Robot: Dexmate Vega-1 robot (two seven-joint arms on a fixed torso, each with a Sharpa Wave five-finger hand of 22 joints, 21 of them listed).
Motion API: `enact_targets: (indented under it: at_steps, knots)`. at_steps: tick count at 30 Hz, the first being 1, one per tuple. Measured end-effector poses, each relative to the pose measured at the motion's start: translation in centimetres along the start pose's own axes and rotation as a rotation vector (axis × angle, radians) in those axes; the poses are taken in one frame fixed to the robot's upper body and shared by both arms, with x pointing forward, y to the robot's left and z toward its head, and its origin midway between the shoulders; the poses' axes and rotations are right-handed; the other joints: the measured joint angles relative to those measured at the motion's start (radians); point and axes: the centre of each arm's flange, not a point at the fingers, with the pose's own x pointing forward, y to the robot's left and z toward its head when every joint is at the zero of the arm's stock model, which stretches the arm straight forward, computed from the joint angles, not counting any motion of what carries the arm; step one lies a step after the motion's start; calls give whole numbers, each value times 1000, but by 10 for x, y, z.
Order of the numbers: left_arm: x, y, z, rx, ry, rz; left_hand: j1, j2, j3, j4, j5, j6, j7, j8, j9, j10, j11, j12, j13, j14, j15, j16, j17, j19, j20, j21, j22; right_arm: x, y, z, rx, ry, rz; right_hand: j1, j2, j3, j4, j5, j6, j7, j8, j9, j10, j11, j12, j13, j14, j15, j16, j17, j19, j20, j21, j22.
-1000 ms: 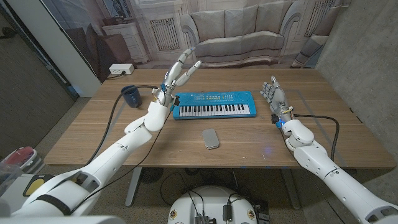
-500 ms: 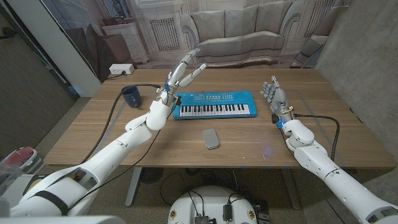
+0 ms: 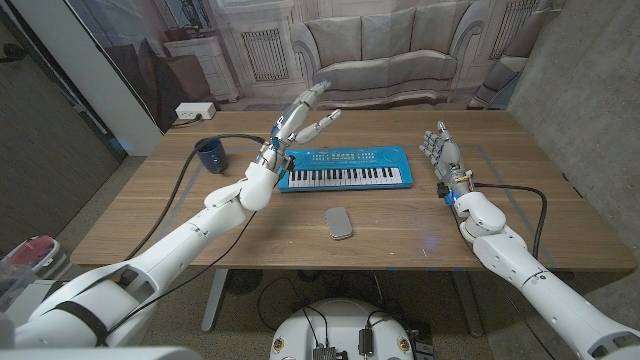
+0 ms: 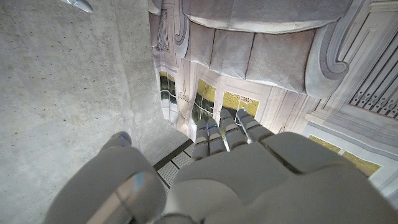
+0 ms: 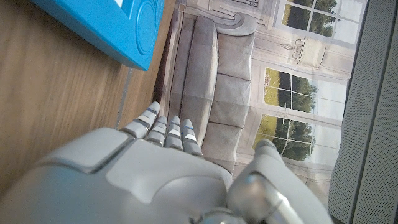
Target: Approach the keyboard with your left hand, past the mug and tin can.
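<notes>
Keyboard (image 3: 346, 168) lying flat mid-table, blue, between the two arms. Left hand (image 3: 300, 118) raised over its left end, fingers spread apart and holding nothing; already beyond the mug (image 3: 210, 154), so most of the approach looks done, only the lowering to the keys left. Right hand (image 3: 438, 153) standing by the right end, fingers straight, empty. Tin can hard to find; perhaps hidden behind the left wrist. Small grey object (image 3: 339, 222) nearer, not identifiable.
</notes>
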Motion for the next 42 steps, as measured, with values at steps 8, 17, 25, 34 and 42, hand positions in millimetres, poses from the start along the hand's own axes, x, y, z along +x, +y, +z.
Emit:
enact_targets:
  at_steps: [8, 17, 25, 34, 42]
  knots:
    - [3, -5, 4, 55, -17, -16, 3, 3, -4, -4, 0, 11, 0, 0, 0, 9, 1, 0, 0, 3, -3, 0, 0, 0, 0, 0, 0, -3, -1, 1, 0, 0, -2, -4, 4, 0, 0, 0, 0, 0, 0, 0, 0, 0, 0, 0, 0, 0, 0, 0, 0, 0, 0, 0]
    - [7, -10, 5, 95, -19, -38, 4, 4, -4, -4, 0, 20, 2, 0, 0, 12, -2, 0, 0, 3, -3, 0, 0, 0, 0, 0, 0, -5, -3, 2, 0, -2, -5, -4, 4, 0, 0, 0, 0, 0, 0, 0, 0, 0, 0, 0, 0, 0, 0, 0, 0, 0, 0, 0]
    - [10, -19, 4, 126, -16, -68, 7, 7, -4, -4, 4, 23, -2, 0, 0, 18, -7, 0, 0, 14, -3, 0, 0, 0, 0, 0, 0, -8, -3, 3, 0, 0, -10, -4, 4, -4, -4, 0, 0, 0, 0, 0, 0, 0, 0, 0, 0, 0, 0, 0, 0, 0, -7, 0]
    - [12, -27, 1, 149, -12, -94, 8, 8, -4, -4, 4, 32, -3, 0, 0, 29, -7, 0, 0, 14, -3, 0, 0, 0, 0, 0, 0, -9, -4, 3, 2, 1, -14, -4, 4, -4, -4, 0, 0, 0, 0, 0, 0, 0, 0, 0, 0, 0, 0, 0, 4, 4, -7, 0]
    - [13, -30, -1, 168, -11, -111, 8, 8, -8, -8, 4, 40, -4, 0, 0, 29, -7, 0, 0, 20, -9, 0, 0, 0, 0, 0, 0, -9, -4, 3, 4, 1, -18, -4, 4, -4, -4, 0, 0, 0, 0, 0, 0, 0, 0, 0, 0, 0, 0, 0, 8, 0, -11, 0]
